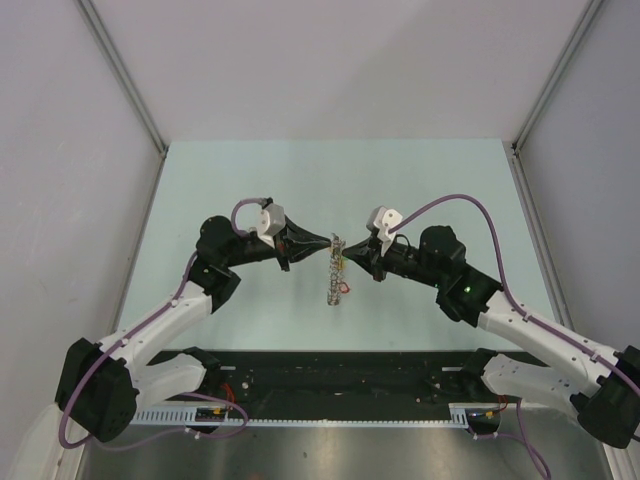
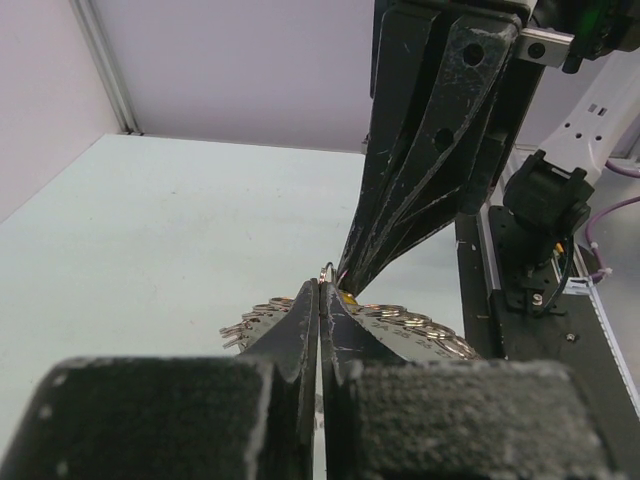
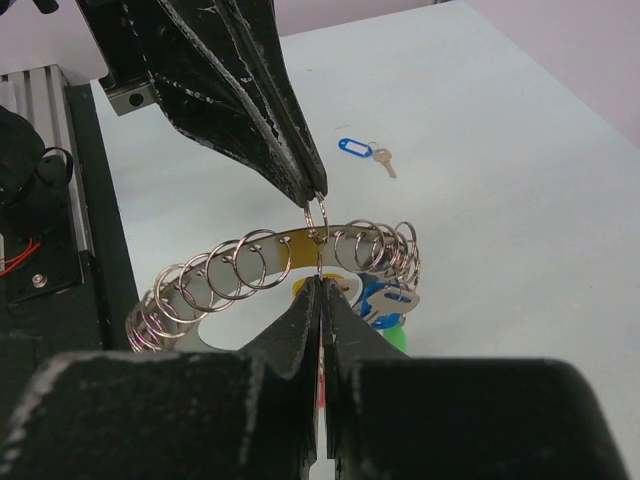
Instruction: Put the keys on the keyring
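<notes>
The keyring (image 3: 262, 258) is a flat grey metal ring fringed with small split rings, with yellow, blue (image 3: 386, 299) and green tags hanging at its right. It is held between both grippers and shows edge-on in the top view (image 1: 333, 275). My left gripper (image 2: 320, 285) is shut on one small split ring (image 3: 317, 215) at the ring's outer edge. My right gripper (image 3: 320, 280) is shut on a thin wire ring at the inner edge, directly opposite, with a yellow tag (image 3: 345, 285) right behind its tips. A loose blue-tagged key (image 3: 357, 148) lies on the table beyond.
The pale green table (image 1: 250, 180) is bounded by white walls with metal rails at left, back and right. The black base rail (image 1: 340, 380) with cables runs along the near edge. Both arms meet at the table's middle.
</notes>
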`<state>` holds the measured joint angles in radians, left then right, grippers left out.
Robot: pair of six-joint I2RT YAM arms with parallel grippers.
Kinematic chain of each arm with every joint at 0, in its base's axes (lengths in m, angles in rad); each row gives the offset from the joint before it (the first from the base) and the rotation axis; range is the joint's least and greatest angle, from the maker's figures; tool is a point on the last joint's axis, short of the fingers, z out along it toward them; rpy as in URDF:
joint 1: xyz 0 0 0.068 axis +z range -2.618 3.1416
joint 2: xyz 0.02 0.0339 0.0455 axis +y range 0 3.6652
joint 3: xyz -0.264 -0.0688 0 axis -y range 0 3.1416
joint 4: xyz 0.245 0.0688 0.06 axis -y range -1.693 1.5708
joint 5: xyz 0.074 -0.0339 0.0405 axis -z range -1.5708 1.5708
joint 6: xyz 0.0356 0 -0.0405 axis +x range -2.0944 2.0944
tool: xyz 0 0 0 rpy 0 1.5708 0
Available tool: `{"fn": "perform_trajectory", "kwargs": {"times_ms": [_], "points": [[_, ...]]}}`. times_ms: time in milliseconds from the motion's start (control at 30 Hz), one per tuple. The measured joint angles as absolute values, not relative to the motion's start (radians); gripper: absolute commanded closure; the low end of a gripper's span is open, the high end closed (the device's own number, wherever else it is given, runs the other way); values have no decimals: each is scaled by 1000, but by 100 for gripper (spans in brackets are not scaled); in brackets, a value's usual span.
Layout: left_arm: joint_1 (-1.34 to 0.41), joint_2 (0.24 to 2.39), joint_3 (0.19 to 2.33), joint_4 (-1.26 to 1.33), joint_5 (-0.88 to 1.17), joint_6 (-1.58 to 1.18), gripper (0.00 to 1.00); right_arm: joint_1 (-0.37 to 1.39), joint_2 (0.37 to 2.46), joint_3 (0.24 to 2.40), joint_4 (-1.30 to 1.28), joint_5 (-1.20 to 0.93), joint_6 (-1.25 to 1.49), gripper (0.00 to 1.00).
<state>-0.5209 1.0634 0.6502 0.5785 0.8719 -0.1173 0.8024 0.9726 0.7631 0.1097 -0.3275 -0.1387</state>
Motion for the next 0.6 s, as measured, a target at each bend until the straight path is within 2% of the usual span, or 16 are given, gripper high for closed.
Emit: {"fn": "perform_trajectory", "kwargs": {"times_ms": [600], "points": [[-542, 1074, 650, 600, 894, -133, 100, 802, 984, 762, 111, -335, -134, 100]]}}
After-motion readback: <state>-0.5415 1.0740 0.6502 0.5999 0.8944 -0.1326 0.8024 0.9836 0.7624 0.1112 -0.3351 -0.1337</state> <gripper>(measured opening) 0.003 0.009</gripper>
